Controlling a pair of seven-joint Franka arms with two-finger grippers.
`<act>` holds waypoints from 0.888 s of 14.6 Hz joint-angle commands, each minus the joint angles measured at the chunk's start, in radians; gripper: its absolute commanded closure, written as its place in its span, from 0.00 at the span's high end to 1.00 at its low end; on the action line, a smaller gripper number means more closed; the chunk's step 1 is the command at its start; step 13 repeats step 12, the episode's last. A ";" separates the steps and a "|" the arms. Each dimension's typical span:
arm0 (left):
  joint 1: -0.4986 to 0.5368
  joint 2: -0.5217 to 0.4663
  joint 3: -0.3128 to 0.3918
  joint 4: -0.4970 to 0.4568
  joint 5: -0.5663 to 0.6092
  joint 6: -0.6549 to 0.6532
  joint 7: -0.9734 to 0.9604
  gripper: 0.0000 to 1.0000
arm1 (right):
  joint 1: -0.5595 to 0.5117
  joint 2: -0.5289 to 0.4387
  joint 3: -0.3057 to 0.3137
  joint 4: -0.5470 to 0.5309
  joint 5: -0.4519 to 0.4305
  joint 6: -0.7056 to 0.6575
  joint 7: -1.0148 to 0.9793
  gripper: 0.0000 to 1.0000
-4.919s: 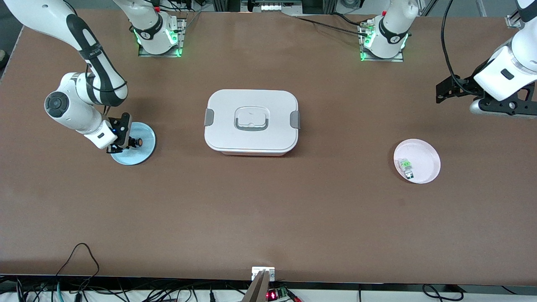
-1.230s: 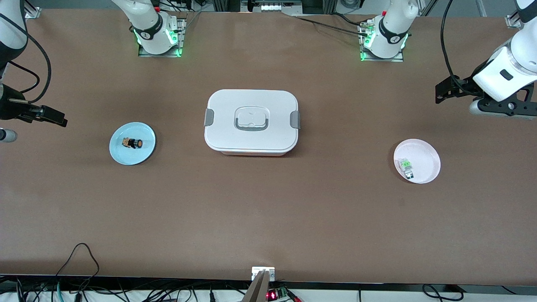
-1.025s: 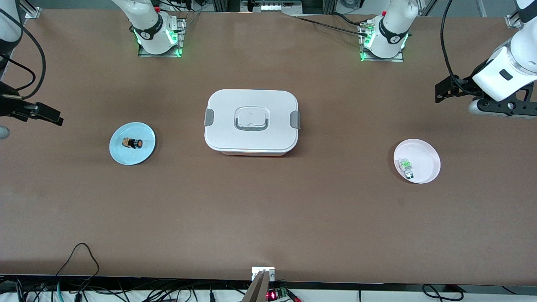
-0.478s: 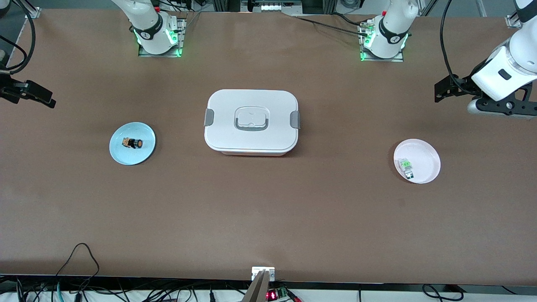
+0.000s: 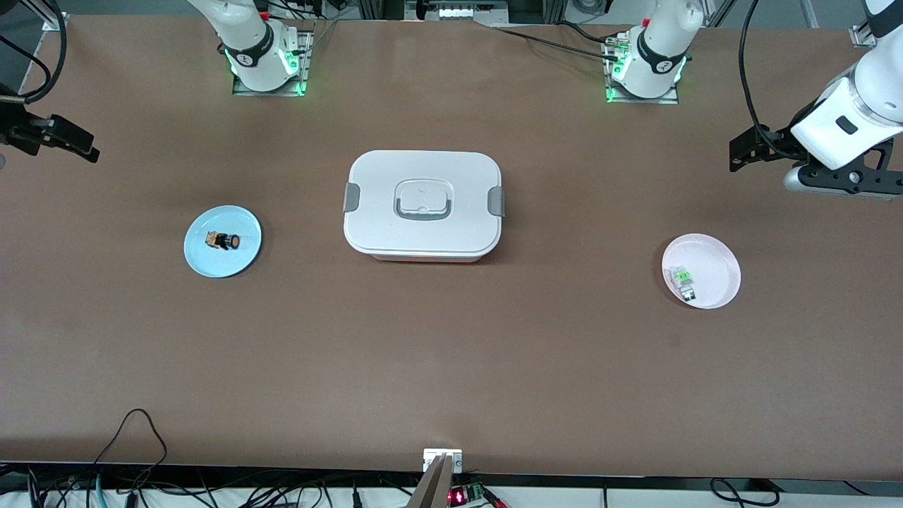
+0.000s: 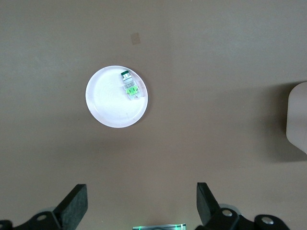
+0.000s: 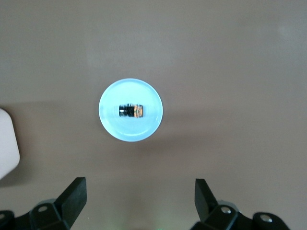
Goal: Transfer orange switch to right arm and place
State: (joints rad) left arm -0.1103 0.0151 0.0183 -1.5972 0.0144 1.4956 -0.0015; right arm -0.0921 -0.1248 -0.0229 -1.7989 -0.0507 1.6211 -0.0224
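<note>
The orange switch lies on its side on a small blue plate toward the right arm's end of the table. In the right wrist view the switch lies in the middle of the plate. My right gripper hangs open and empty high over the table's edge at that end, well apart from the plate; its jaws stand wide apart. My left gripper is open and empty, up over the left arm's end of the table, and waits.
A white lidded box with grey clips stands mid-table; its corner shows in both wrist views. A pink plate holds a clear-and-green part and also shows in the left wrist view.
My right gripper has let go of the switch on the blue plate, risen and drawn back to the table's edge at its end. The left arm has barely shifted.
</note>
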 commanded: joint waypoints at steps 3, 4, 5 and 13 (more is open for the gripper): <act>-0.003 0.017 0.002 0.051 -0.014 -0.041 -0.012 1.00 | 0.000 -0.024 -0.008 -0.002 0.017 -0.017 -0.001 1.00; -0.005 0.017 0.000 0.051 -0.016 -0.044 -0.012 1.00 | 0.000 -0.022 -0.008 0.003 0.017 -0.021 0.002 1.00; -0.008 0.016 -0.001 0.049 -0.014 -0.046 -0.014 1.00 | 0.000 -0.022 -0.008 0.003 0.017 -0.023 0.002 1.00; -0.008 0.017 0.000 0.051 -0.016 -0.045 -0.012 1.00 | 0.000 -0.022 -0.006 0.004 0.017 -0.023 0.004 1.00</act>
